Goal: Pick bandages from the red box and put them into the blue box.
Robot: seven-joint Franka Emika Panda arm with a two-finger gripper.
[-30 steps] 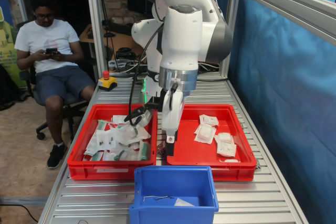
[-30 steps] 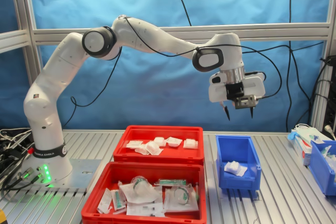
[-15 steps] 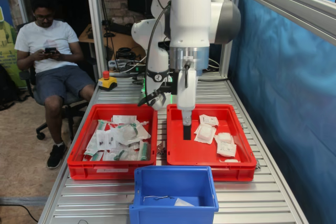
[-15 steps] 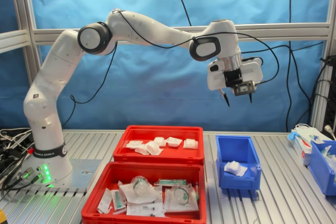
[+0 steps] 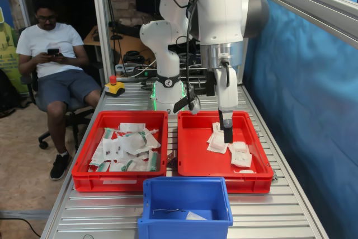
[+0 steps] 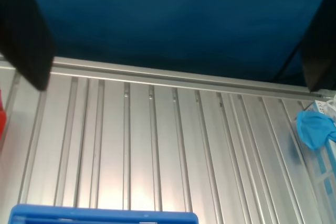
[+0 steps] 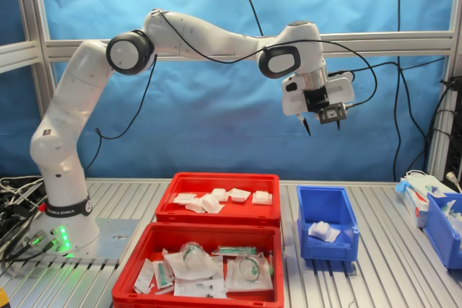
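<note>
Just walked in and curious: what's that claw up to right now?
Claw open, empty, high above the blue box. One bandage inside it; more in the red box. Nothing blocking.

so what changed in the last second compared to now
The gripper rose a little and swung toward the first exterior view's right, from above the blue plastic bin to above its right edge, rotating as it went. It carries nothing, its fingers apart. The sachets, the twin red tray of green-and-white packets and the deeper blue plastic bin stayed put.
</note>
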